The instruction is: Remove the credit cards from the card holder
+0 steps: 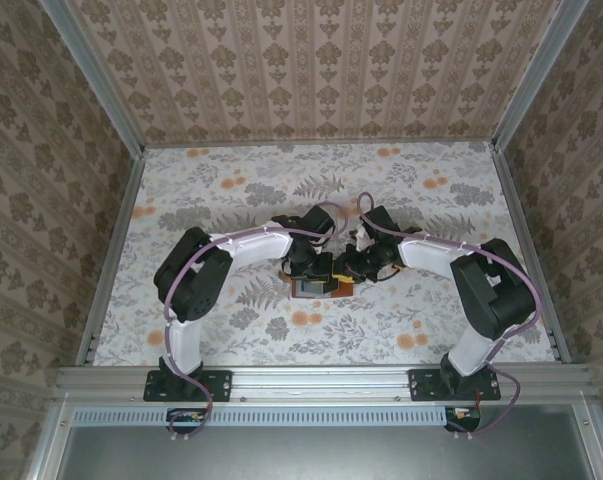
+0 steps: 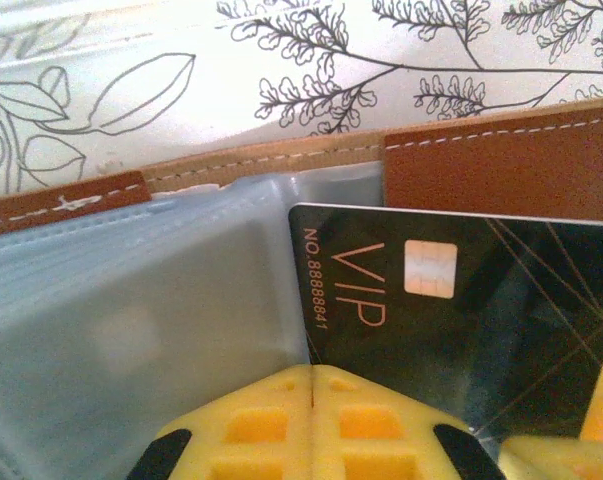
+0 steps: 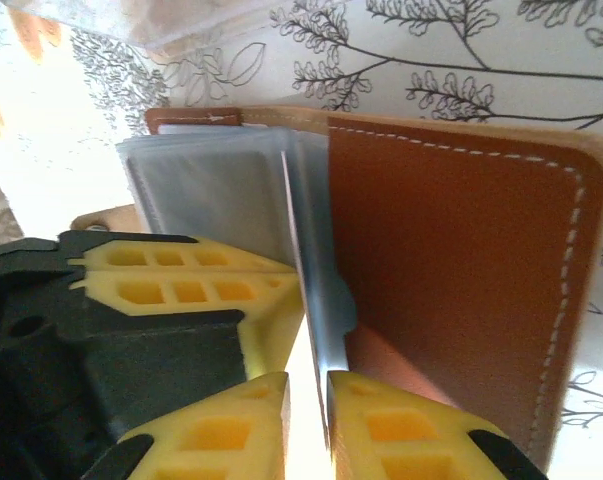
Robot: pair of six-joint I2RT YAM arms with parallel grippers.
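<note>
Two pairs: left fingers (image 2: pixel 251 425) closed, atop card holder (image 2: pixel 501 170); right fingers (image 3: pixel 401 430) closing on the black credit card (image 2: pixel 481 320).

card holder (image 1: pixel 319 289) largely hidden overhead, VIP card (image 2: pixel 451 310) clipped at right

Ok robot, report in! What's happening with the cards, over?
Left gripper shut against card holder pockets. Right gripper straddling black VIP card edge, grip unclear. Card not yet out. Nothing blocking.

the brown card holder (image 1: pixel 319 288) lies open on the table (image 1: pixel 201 200) — a dark vip card (image 2: pixel 461 300) among its grey-blue sleeves (image 2: pixel 131 330).
</note>
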